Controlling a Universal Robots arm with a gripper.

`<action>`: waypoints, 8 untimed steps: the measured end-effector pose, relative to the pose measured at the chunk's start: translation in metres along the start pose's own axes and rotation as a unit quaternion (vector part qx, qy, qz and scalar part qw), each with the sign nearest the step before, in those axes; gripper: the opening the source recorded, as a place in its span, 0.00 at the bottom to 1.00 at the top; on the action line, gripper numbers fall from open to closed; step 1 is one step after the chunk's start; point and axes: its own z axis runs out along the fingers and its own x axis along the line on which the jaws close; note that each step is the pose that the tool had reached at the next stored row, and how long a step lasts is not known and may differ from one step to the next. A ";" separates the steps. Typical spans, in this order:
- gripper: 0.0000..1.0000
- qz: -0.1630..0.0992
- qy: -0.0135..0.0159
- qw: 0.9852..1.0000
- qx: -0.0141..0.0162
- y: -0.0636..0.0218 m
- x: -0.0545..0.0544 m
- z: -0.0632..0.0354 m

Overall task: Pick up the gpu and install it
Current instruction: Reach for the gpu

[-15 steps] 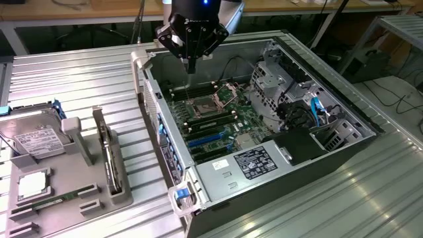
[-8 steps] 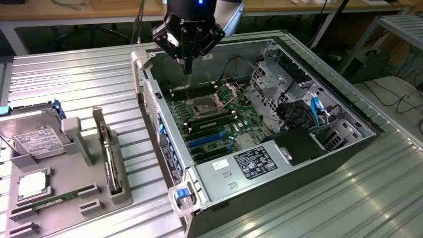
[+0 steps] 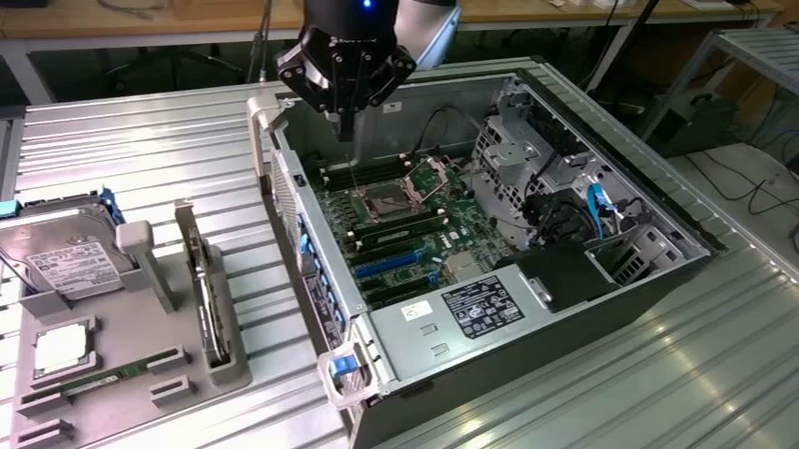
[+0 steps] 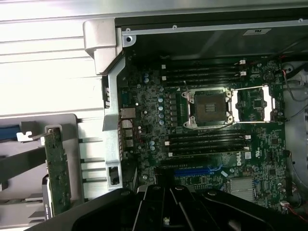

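The gpu (image 3: 205, 285) stood on its long edge in a slot of the grey holder (image 3: 131, 327), at the holder's edge nearest the open computer case (image 3: 500, 365), on the part of the bench (image 3: 163, 140) toward the exterior view's left; its long axis ran roughly alongside the case wall that faced the holder, from the bench's far side toward its near side; the wrist view showed one green board face; as far as I could see it touched nothing but the holder. From my gripper (image 3: 346, 129) the card lay off toward the exterior view's left and toward the near edge of the bench, lower than I was, with that case wall between us; we were well apart. I hung over the far corner of the case, above the motherboard (image 3: 462, 229) and just to the rear-panel side of the CPU socket (image 3: 381, 201); my fingers were pressed together, holding nothing and touching nothing. I was the only arm there, so the reach to the card was mine alone. Farther out on the holder, toward the bench's edge on the exterior view's left, lay a hard drive (image 3: 69, 267), a processor chip (image 3: 60, 348) and a thin RAM stick (image 3: 107, 381). By my reading the pickup was not yet made; the card sat untouched in its slot, and the blue slots (image 3: 387, 267) on the motherboard stood bare.
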 end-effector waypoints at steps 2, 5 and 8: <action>0.11 0.000 0.000 1.000 0.000 -0.0002 0.003 0.0000; 0.11 0.000 0.000 1.000 0.000 -0.0005 0.006 -0.0001; 0.11 0.000 0.000 1.000 0.000 -0.0006 0.009 -0.0002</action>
